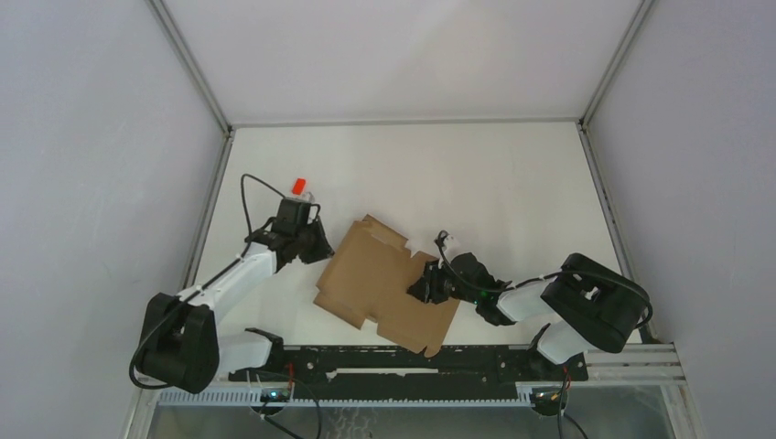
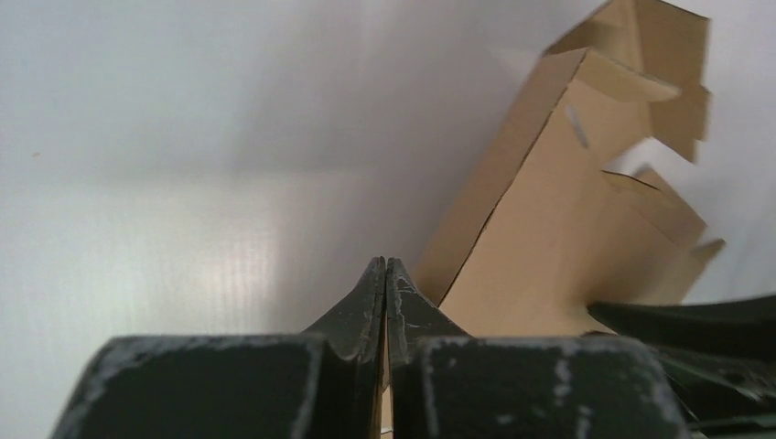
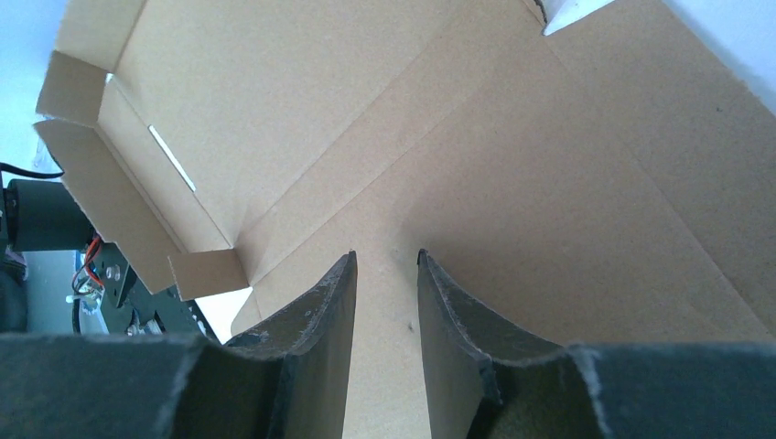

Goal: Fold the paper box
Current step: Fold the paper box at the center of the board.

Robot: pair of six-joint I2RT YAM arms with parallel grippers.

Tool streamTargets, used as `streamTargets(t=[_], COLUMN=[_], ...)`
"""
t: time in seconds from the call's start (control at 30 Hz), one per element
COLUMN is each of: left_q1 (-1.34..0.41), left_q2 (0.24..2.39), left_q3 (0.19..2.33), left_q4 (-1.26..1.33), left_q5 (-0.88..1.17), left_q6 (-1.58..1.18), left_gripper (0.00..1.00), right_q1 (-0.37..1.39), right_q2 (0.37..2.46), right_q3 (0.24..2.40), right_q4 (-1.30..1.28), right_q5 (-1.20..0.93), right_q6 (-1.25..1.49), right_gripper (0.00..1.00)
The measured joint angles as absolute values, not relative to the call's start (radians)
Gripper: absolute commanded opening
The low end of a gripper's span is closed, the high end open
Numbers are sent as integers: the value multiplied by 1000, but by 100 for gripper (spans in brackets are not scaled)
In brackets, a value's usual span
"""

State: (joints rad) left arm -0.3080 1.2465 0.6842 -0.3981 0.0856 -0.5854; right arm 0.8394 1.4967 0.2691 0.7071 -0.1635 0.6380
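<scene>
The paper box is a flat brown die-cut cardboard sheet with flaps and slits, lying in the middle of the table. My left gripper is at the sheet's left edge. In the left wrist view its jaws are pressed together with a thin brown strip between them, and the sheet rises to the right with its flaps up. My right gripper is over the sheet's right part. In the right wrist view its fingers stand a little apart, tips close to the sheet's inner face.
A small red tag sits on the left gripper. White walls close in the table on the left, right and far sides. A black rail runs along the near edge by the arm bases.
</scene>
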Motion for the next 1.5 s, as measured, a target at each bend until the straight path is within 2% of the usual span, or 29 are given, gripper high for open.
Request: streamTargets(t=[0.27,0.5,0.77,1.5], left_q1=[-408,-486,-509,-578], left_q2=[1216,1155,1101,1149], left_q3=[730,751,776,776], left_q4=[-372,-371,-345,-248], left_q5=[142,191,287,423], left_q6=[-595,-611,-627,-648], left_gripper=[7,20,27,31], right_q1=[839,839,838,833], right_q2=[1497,1497,1504,1517], right_q3=[269,269,267,267], right_q4=[707,707,721,740], right_q5=[-163,-164,-167,-178], right_q6=[638,638,638,638], right_gripper=[39,39,39,39])
